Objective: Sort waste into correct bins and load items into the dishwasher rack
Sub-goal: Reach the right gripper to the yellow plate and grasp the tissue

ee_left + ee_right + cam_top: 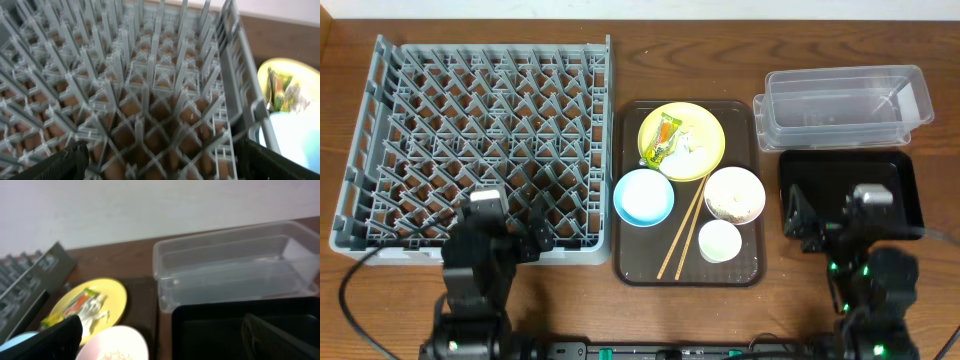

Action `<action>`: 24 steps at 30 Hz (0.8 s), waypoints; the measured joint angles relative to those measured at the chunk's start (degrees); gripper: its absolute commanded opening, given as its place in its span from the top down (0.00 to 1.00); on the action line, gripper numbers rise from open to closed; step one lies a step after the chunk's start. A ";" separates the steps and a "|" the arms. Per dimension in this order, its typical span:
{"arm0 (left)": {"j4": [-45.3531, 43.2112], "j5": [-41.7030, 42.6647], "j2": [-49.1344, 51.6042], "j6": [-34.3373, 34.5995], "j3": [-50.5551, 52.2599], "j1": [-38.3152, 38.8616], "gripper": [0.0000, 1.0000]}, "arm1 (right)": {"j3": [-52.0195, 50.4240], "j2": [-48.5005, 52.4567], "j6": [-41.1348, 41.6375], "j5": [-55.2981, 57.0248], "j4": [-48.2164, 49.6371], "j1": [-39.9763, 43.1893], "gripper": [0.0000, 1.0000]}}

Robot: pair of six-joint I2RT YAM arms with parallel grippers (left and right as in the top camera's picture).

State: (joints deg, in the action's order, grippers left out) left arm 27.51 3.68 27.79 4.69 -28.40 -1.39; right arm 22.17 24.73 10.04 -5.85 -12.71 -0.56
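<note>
The grey dishwasher rack (480, 140) fills the left and holds nothing. On the brown serving tray (752, 150) a yellow plate (705, 160) carries the wrapper (666, 138) and crumpled white paper (692, 145). Below it are a light blue bowl (643, 196), a white bowl (734, 194) with rice scraps, a small white cup (719, 240) and chopsticks (682, 231). The clear tub (847, 105) and black tray (900, 190) are at the right. My left gripper (525, 235) (160, 160) is open over the rack's near right corner. My right gripper (825, 225) (162, 330) is open over the black tray's left edge.
The right wrist view shows the clear tub (235, 265) behind the black tray (210, 325), with the plate (107, 292) and white bowl (117, 342) to the left. The left wrist view shows rack pegs (140, 90) and the plate (300, 70) beyond the rack wall.
</note>
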 measured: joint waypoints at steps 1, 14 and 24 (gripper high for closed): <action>1.88 0.00 1.77 0.00 -1.60 0.00 0.04 | 2.23 2.78 -0.44 -0.94 -1.40 0.00 0.01; 20.28 0.26 18.14 0.00 -17.97 0.00 0.04 | 36.46 41.35 -8.11 -11.32 -31.15 -1.27 0.01; 21.20 0.44 18.60 0.00 -18.03 0.00 0.04 | 39.76 52.11 -6.93 -17.68 -18.21 -3.93 0.01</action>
State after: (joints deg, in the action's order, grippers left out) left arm 48.71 4.12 46.39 4.69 -46.44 -1.39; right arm 61.93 76.84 3.11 -23.53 -30.92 -4.49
